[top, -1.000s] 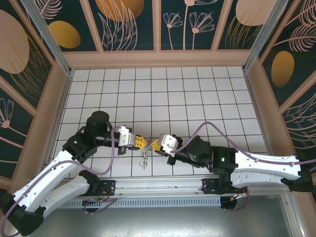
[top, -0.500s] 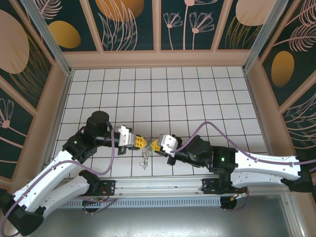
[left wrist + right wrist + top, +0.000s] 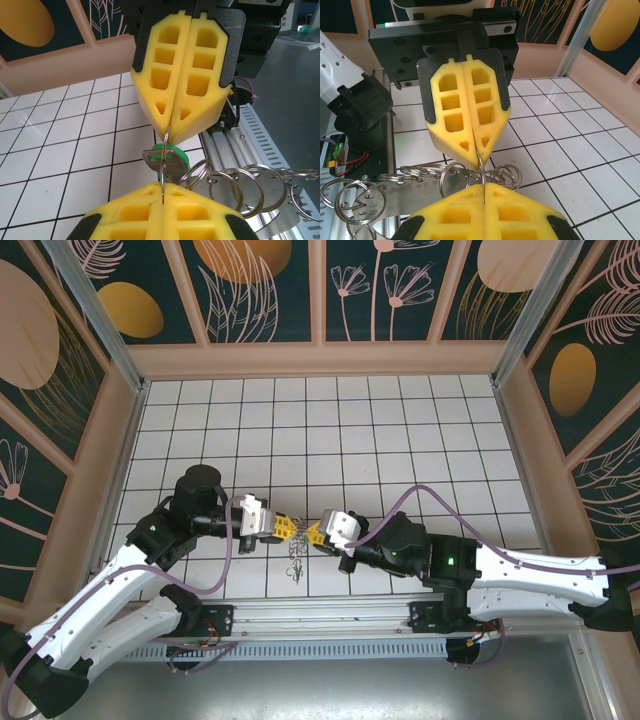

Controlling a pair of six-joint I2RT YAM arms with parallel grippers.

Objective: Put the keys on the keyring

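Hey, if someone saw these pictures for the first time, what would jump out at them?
The yellow-fingered left gripper and right gripper meet tip to tip near the table's near edge, both shut on one thin keyring. A green-headed key sits at that ring between the tips. Beside it is a steel tag strung with more rings.
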